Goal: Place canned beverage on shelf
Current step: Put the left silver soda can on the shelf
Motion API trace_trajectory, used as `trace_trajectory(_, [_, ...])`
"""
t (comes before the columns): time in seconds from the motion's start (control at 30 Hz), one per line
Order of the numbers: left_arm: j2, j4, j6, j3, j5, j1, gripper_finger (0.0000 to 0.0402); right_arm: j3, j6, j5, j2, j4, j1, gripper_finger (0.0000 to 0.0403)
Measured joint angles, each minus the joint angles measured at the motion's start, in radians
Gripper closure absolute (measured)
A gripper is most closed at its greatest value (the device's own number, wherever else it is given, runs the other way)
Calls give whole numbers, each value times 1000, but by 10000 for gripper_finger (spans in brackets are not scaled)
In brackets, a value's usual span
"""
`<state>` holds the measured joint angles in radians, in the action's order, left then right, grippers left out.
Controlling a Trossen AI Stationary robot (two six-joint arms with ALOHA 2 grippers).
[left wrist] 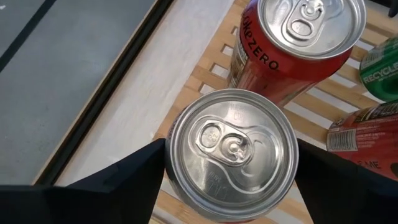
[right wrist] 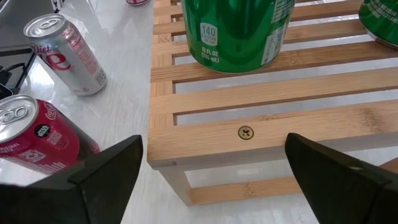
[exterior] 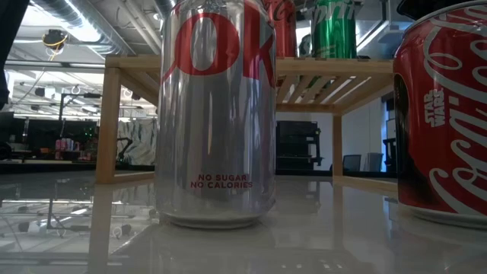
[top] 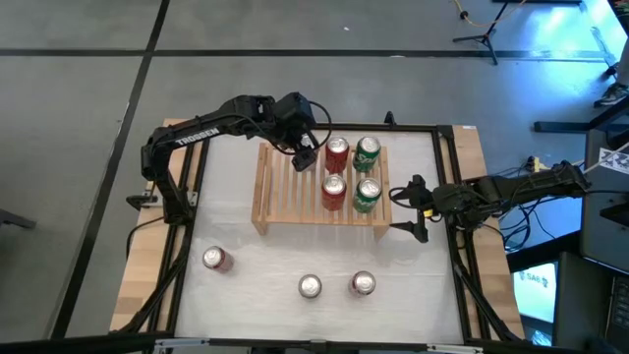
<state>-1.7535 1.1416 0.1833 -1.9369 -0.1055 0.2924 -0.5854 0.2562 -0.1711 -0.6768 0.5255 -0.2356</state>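
A: Cans wait on the bench (top: 246, 295): one at the left (top: 215, 259), two near the front (top: 310, 286). Why is the left claw (top: 307, 155) over the shelf (top: 285, 187)?

B: It grips a can (left wrist: 231, 152) between its fingers (left wrist: 121, 180), just beside the red can (top: 337, 153), probably to fill the back row next to the four cans there.

A: And the right claw (top: 411, 208)?

B: It waits open beside the right end of the shelf, empty.

Can (left wrist: 231, 152) btwn left end effector (left wrist: 230, 186) fingers, over shelf (left wrist: 208, 74).
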Motion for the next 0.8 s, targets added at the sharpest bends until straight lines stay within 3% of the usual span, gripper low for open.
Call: trace_trajectory(0.8, [0, 3, -2, 1, 20, 0, 52, 0, 0, 0, 0, 0, 0, 10])
